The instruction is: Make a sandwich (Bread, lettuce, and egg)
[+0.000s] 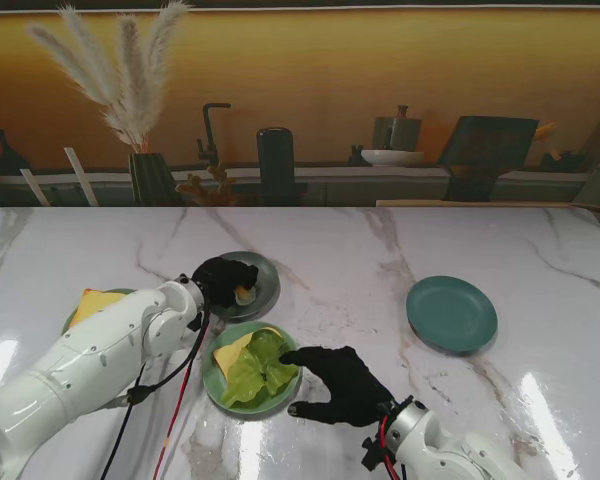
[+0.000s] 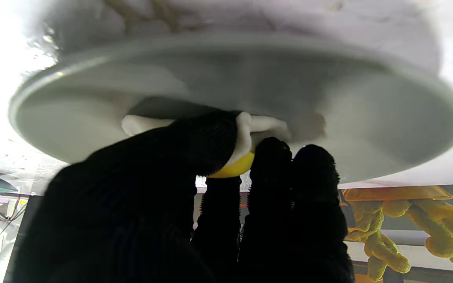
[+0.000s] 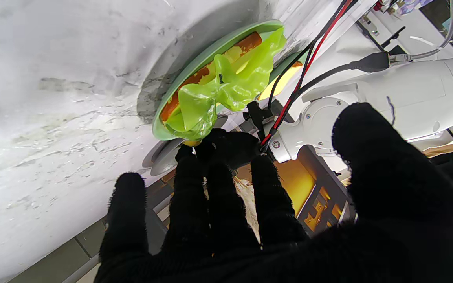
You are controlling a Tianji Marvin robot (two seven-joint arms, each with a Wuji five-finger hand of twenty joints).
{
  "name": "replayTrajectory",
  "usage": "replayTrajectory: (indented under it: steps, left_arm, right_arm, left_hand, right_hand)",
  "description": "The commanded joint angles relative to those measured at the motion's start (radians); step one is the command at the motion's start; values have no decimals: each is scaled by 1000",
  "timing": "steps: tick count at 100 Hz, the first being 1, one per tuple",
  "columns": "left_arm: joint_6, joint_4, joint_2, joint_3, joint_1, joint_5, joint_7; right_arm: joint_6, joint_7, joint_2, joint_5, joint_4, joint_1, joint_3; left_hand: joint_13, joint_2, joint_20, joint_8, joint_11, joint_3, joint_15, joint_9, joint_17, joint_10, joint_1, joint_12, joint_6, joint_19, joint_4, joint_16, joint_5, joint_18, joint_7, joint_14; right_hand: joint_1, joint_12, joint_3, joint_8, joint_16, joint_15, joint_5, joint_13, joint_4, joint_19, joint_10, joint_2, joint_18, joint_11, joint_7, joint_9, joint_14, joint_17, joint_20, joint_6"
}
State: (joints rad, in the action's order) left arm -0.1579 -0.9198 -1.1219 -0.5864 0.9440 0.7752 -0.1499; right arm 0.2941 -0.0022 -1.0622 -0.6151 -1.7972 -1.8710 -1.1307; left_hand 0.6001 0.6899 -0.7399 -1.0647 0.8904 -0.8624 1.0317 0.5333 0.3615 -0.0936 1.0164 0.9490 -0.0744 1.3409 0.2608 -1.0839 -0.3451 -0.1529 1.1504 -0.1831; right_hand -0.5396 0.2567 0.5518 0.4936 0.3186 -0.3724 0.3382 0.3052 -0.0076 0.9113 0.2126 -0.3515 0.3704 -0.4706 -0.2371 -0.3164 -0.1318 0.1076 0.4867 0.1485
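while pinched in the left hand (image 1: 223,280), egg (image 2: 236,165) touches grey plate (image 2: 367,118).

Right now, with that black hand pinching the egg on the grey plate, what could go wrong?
1. The left hand holds the egg only by its edge, so it might slip or tear when lifted.
2. The lettuce lies loose and crumpled on the bread; the egg could slide off.
3. The right hand rests open beside the green plate and might nudge it.
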Motion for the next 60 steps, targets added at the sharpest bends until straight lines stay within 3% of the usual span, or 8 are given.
replayTrajectory:
  steps: [1, 15, 24, 40, 60]
  left_arm:
    - [-2, 25, 0, 7, 10, -5, 8]
    - [-23, 39, -3, 6, 7, -8, -7]
    - [-40, 42, -4, -7, 12, -10, -22]
    - [-50, 9, 0, -73, 48, 4, -49]
    - [-60, -35, 5, -160, 94, 26, -83]
  right_arm:
    - [-1, 2, -16, 2, -1, -2, 4]
    - [-2, 2, -17, 3, 1, -1, 5]
    - [-2, 1, -17, 3, 1, 0, 6]
    - [-5, 1, -17, 4, 2, 0, 7]
    - [-3, 0, -17, 3, 4, 2, 9]
  left_hand:
    - [43, 23, 21, -42, 95, -55, 46, 107, 38, 50, 42, 14, 9, 48, -14, -8, -39, -2, 52, 32]
    - [75, 39, 26, -105, 136, -129, 90, 134, 79, 77, 4, 34, 20, 71, 92, -22, -63, 1, 70, 71]
    - [86, 43, 22, -135, 157, -160, 107, 144, 91, 90, -11, 46, 26, 79, 129, -35, -70, 4, 75, 91]
    - [99, 45, 10, -169, 182, -201, 137, 160, 113, 102, -32, 59, 31, 97, 151, -46, -80, 21, 81, 114]
    - [76, 38, -17, -220, 213, -230, 210, 161, 105, 103, -30, 114, 26, 131, 150, -49, -76, 51, 84, 147]
  right_hand:
    - [-13, 0, -23, -5, 9, -1, 10, 31, -3, -3, -15, 12, 17, 4, -3, -14, 16, 23, -6, -8]
    - [-16, 1, -25, -6, 9, -1, 9, 32, -3, -4, -16, 14, 18, 5, -3, -19, 16, 23, -5, -8]
    - [-19, 1, -26, -6, 10, -2, 12, 34, -3, -4, -17, 17, 18, 5, -5, -20, 18, 23, -5, -6]
    - [-23, 2, -29, -7, 11, -2, 11, 33, -3, -4, -17, 21, 16, 5, -5, -19, 15, 22, -5, -5]
    - [-26, 3, -35, -8, 11, -4, 13, 32, -3, -6, -17, 26, 17, 5, -7, -19, 15, 22, -7, -7]
